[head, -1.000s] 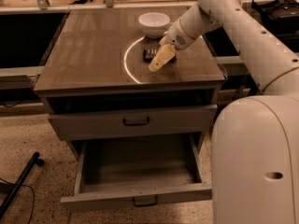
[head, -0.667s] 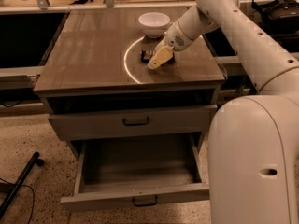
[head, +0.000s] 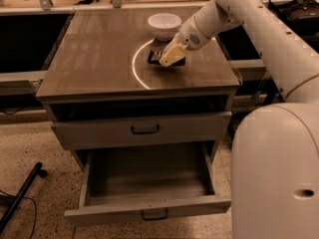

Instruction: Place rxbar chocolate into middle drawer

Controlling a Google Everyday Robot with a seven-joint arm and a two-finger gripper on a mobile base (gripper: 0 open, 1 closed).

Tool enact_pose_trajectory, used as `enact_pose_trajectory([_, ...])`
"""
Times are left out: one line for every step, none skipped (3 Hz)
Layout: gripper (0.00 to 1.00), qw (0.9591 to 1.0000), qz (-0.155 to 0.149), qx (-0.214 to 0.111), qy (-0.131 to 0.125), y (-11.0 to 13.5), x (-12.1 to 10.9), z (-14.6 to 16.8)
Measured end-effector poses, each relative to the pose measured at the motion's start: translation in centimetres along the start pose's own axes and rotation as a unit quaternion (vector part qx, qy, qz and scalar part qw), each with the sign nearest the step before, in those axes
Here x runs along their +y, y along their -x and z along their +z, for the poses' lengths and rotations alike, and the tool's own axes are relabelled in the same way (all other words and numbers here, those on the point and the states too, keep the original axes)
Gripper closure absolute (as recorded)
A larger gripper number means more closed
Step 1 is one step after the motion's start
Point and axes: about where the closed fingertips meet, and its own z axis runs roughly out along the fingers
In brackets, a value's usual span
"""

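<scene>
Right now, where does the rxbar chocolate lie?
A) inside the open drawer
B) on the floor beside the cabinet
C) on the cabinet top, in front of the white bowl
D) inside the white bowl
C: the rxbar chocolate lies flat on the cabinet top, just in front of the white bowl, with the gripper down right at it.

Fig. 1. What I see from the console: a brown tabletop (head: pixel 94 59) on a grey-beige cabinet (head: pixel 219 128), crossed by a bright arc of reflected light (head: pixel 134 68). A speckled floor (head: pixel 45 148) lies below, with a black stand leg (head: pixel 22 195) at lower left. A dark recess (head: pixel 25 44) flanks the cabinet. The end effector (head: pixel 169 56) hangs over the tabletop, just right of its middle.
</scene>
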Motion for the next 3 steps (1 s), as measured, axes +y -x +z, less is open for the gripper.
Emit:
enact_pose_trajectory([1.0, 0.9988, -0.011, -0.048, 0.003, 1.4, 1.8, -2.4])
enact_pose_trajectory([1.0, 0.9945, -0.019, -0.101, 0.021, 2.4, 5.1, -3.9])
enact_pose_trajectory([1.0, 0.9892, -0.02, -0.133, 0.058, 2.1, 9.9, -3.3])
